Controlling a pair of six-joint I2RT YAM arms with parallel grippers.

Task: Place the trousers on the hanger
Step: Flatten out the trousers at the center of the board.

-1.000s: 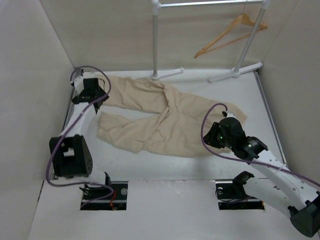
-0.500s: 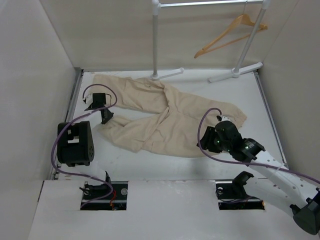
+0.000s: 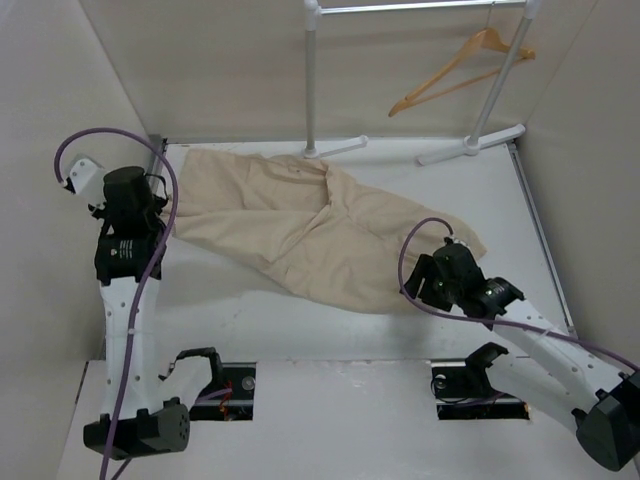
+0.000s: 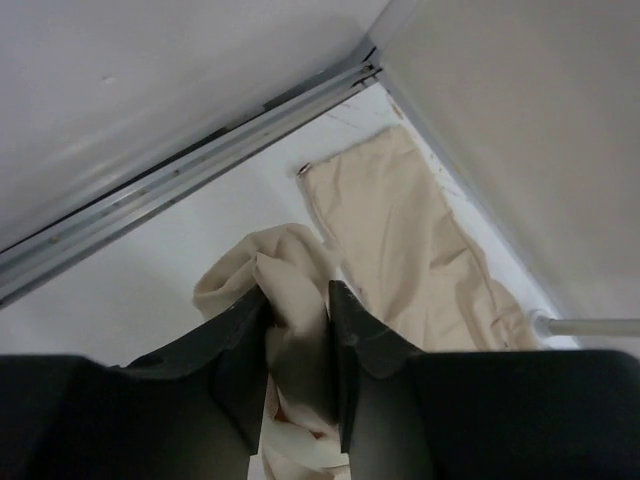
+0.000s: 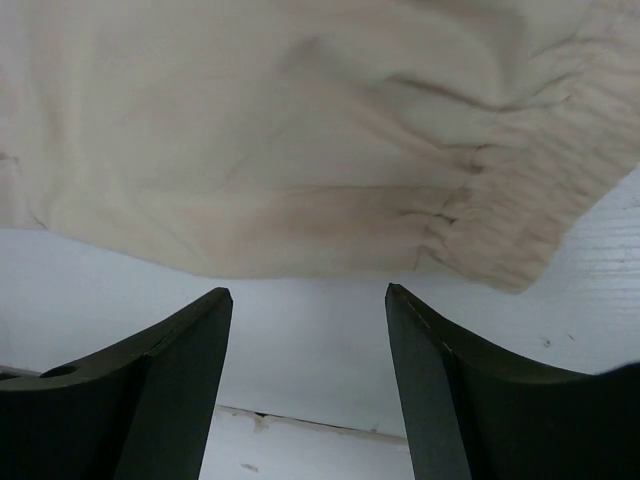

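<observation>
Beige trousers (image 3: 300, 230) lie mostly flat on the table (image 3: 330, 320), running from 10 o'clock to 4 o'clock in the top view. The hanger (image 3: 437, 72) hangs untouched on the rack (image 3: 311, 80) at 1 o'clock, well apart from them. The left gripper (image 4: 297, 370), at 9 o'clock, is pinched narrow on a bunched fold of leg. The right gripper (image 5: 308, 300), at 4 o'clock, stands wide with nothing in it, just short of the gathered waist (image 5: 540, 200). To do this step well, I judge the left should hold its pinch and keep the leg taut, while the right comes forward over the waist edge and closes on it squarely. A second ago the left gripper sat low at the far left corner and the two legs lay parted; now that arm is raised by the left wall and one leg is lifted off the table.
</observation>
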